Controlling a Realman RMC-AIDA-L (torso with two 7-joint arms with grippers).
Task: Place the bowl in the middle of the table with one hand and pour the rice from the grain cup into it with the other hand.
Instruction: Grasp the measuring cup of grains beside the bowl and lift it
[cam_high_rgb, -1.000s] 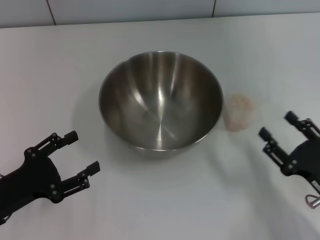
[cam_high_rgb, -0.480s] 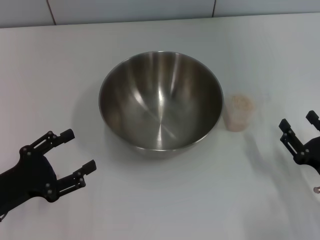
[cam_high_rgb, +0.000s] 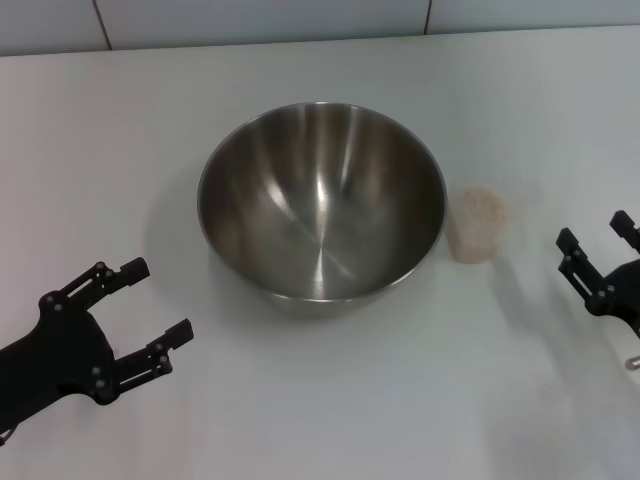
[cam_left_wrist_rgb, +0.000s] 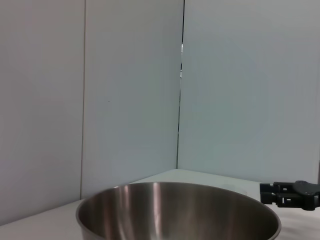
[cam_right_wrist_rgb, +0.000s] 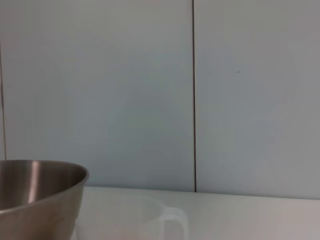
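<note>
From the head view, 2 spread hands, left hand (cam_high_rgb: 150, 306) and right hand (cam_high_rgb: 596, 236), flank the bowl (cam_high_rgb: 321, 200); only the right wrist view shows neither.

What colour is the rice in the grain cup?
Pale off-white with a pinkish tint; the rice in the grain cup shows best in the head view.

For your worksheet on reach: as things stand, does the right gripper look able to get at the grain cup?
Probably yes. The right gripper is open at the table's right side, and only bare surface lies between it and the grain cup. The bowl sits on the cup's far side, not in the path.
</note>
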